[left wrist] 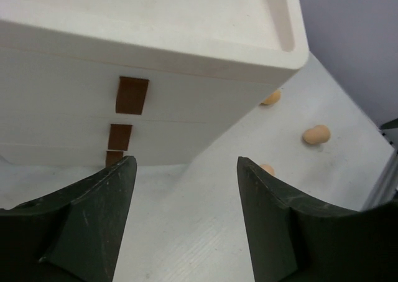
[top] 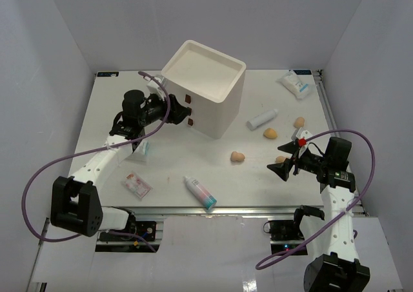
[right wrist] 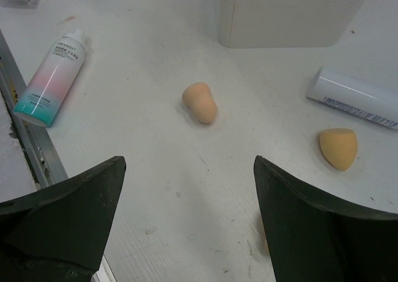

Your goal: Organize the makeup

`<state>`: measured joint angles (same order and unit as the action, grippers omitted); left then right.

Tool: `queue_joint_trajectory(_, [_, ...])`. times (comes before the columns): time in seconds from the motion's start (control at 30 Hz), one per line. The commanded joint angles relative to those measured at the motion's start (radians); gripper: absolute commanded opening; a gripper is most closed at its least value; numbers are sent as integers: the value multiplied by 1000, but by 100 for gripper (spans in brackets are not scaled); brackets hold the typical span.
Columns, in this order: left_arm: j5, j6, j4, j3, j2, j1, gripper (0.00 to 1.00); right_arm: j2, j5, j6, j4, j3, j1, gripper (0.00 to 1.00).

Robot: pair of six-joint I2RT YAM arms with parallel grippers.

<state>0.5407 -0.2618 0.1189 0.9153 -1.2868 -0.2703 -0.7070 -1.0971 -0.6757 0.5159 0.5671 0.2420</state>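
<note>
At the 12 o'clock side of the table (top: 174, 160), as the top view has it, the cream drawer box (top: 203, 89) stands turned at an angle, its brown handles (top: 188, 99) facing roughly 8 o'clock. The left gripper (top: 171, 107) hovers just before those handles. In the left wrist view its fingers are spread wide with nothing between them, and they do not touch the box.

The makeup lies loose on the table. A white tube (top: 262, 119) rests at 3 o'clock from the box. One tan sponge (top: 270, 133) sits just beside the tube at its 5 o'clock, and a second sponge (top: 299, 122) lies at its 3 o'clock. A third sponge (top: 238, 156) sits alone near the middle of the table. A fourth sponge (top: 281, 158) lies right by the fingers of the right gripper (top: 284, 158); whether they touch it I cannot tell.

The right gripper is at the table's 4 o'clock, points toward 9 o'clock, gapes wide and holds nothing.

A blue-printed sachet (top: 295, 84) lies in the far 1 o'clock corner. The white bottle with teal bottom (top: 200, 193) lies on its side at the 6 o'clock edge, and a pink-printed sachet (top: 137, 185) lies at its 9 o'clock. Another sachet (top: 143, 149) shows partly under the left arm.
</note>
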Motion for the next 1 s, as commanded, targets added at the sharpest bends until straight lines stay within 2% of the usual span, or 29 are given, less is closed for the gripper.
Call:
queue_joint_trajectory(0.0, [-134,140,-59,115,-89,-48,73,27,-47,-68,35,28,3,90])
queue_joint_trajectory(0.43, [-259,172,-80,232,-222,-76,58,30,-46,-69,35,27,3,90])
queue_joint_trajectory(0.67, [-259,176,-83,288,-278,-78,51,29,-43,-68,33,27,3,90])
queue_joint_trajectory(0.83, [-247,170,-87,301,-289,-78,40,27,-39,-68,33,27,3,90])
queue_joint_trajectory(0.93, [-240,171,-90,286,-275,-78,24,27,-37,-67,32,27,3,90])
queue_joint_trajectory(0.97, [-240,170,-90,279,-261,-78,15,27,-37,-64,32,27,3,90])
